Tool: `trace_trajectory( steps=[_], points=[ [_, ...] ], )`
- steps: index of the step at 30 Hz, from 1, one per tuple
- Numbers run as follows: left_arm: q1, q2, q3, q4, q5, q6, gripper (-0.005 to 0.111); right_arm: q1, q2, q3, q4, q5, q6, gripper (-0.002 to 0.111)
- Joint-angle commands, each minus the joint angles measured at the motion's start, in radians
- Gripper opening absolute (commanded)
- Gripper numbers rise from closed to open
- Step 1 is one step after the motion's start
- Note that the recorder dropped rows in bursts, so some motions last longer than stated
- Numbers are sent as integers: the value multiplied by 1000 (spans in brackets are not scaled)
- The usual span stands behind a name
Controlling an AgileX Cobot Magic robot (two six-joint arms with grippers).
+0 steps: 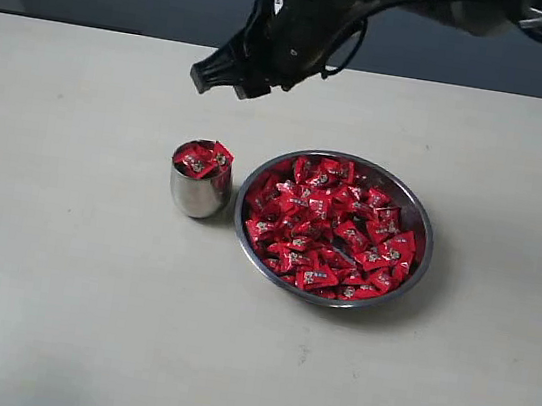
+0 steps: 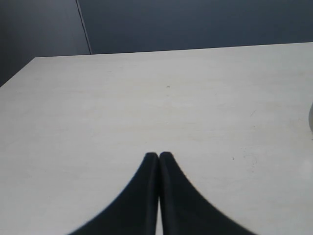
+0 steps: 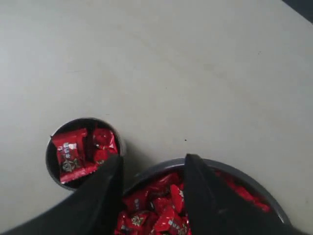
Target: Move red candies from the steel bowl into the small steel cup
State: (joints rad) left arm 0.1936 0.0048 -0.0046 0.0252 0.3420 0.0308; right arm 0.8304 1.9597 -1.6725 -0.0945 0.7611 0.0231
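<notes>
Table [image 1: 51,334]: pale and matte, with a dark wall behind; carries the bowl and the cup side by side near its middle.
Steel bowl [image 1: 424,247]: wide and shallow, stands flat to the right of the cup; rim comes just beside the cup's side, contact impossible to judge.
Red candies [image 1: 333,227]: heaped across the bowl, hiding nearly all of its floor; several more fill the cup to the brim, one wrapper corner poking above the rim.
Small steel cup [image 1: 198,195]: upright, left of the bowl, rounded sides mirroring the table.
Right gripper [image 1: 226,81]: hangs in the air above and behind the cup, clear of both vessels; fingers [image 3: 105,196] partly open with nothing between them; frames part of the bowl's rim and candies in the gap, the cup just outside one finger.
Left gripper [image 2: 158,156]: seen only from its own wrist camera; tips pressed together, gripping nothing, above a plain stretch of table.
</notes>
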Motion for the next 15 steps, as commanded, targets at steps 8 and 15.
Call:
trace_trajectory(
  steps=[8, 15],
  points=[
    [-7, -5, 5, 2, -8, -1, 0, -5, -272, 316, -268, -132, 229, 40],
    [-7, -5, 5, 2, -8, -1, 0, -5, -447, 489, -309, -120, 267, 16]
  ],
)
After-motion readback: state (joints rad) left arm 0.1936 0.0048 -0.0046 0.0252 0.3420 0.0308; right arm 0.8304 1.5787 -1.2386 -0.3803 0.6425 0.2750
